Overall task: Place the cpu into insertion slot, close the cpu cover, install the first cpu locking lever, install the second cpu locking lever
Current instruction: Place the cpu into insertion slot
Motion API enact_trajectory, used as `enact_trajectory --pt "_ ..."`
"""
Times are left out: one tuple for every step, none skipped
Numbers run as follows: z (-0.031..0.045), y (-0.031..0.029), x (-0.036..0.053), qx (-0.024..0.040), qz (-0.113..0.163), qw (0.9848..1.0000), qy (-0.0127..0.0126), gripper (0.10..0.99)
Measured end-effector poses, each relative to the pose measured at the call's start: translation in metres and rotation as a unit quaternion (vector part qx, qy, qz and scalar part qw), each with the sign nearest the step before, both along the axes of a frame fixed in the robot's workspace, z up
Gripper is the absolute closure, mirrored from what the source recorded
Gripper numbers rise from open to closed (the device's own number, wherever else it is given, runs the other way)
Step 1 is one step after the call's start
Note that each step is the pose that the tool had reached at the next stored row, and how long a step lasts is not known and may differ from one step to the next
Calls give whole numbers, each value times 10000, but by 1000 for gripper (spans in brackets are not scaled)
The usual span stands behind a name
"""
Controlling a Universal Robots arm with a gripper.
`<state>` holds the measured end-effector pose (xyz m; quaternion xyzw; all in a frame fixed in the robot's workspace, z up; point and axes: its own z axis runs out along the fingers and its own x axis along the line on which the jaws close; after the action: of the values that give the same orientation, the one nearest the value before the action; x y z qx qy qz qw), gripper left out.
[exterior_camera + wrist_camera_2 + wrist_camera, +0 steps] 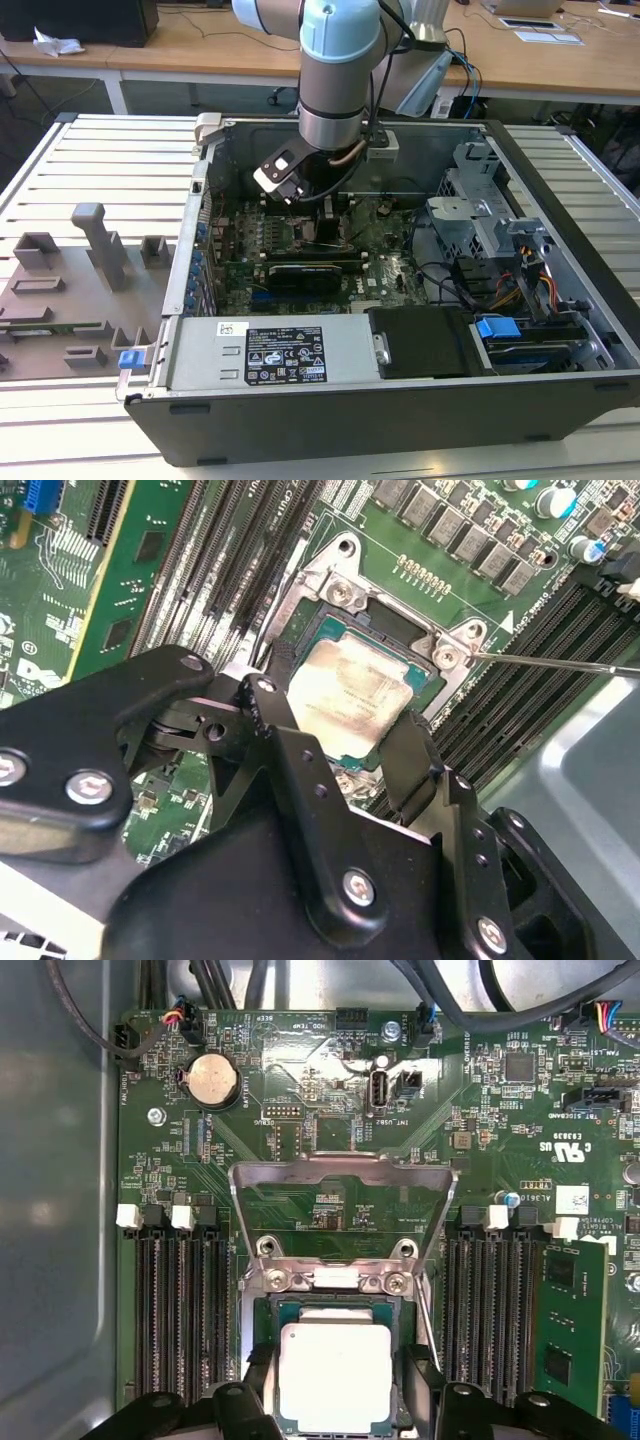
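In both wrist views my gripper (335,1385) (345,738) straddles the cpu (335,1372) (350,695), a silver-topped square chip with a thin green rim. One black finger (257,1372) stands clear of one edge of the chip and the other finger (418,1375) stands clear of the opposite edge. The chip lies level in or just over the insertion slot (335,1305) (345,630), whose grey surround shows around it. The cpu cover (340,1167) stands swung open behind the socket. A thin locking lever (560,664) sticks out beside it. In the exterior view the gripper (325,225) reaches down into the open computer case.
Black memory slots (180,1300) run along both sides of the socket, with a green memory module (570,1320) in one of them. A coin battery (210,1080) and cables (250,985) lie beyond the cover. The power supply (270,350), drive cage (480,220) and case walls (190,250) hem in the arm.
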<state>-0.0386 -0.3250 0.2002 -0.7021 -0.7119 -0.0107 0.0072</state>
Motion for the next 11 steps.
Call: enact_trajectory --pt "10 0 0 1 0 10000 0 467" --pt "45 1 1 2 0 10000 -1 467" --pt "59 1 1 3 0 10000 -1 467" --pt "70 1 1 3 0 10000 -1 467" --pt "84 1 1 3 0 10000 -1 467" --pt "95 1 1 3 0 10000 -1 467" --pt "97 8 1 15 0 10000 -1 467" --pt "97 15 1 36 1 10000 -1 467" --pt "98 21 1 54 1 10000 -1 467" --pt "97 25 1 57 0 10000 -1 549" --pt "104 26 1 56 1 10000 0 612"
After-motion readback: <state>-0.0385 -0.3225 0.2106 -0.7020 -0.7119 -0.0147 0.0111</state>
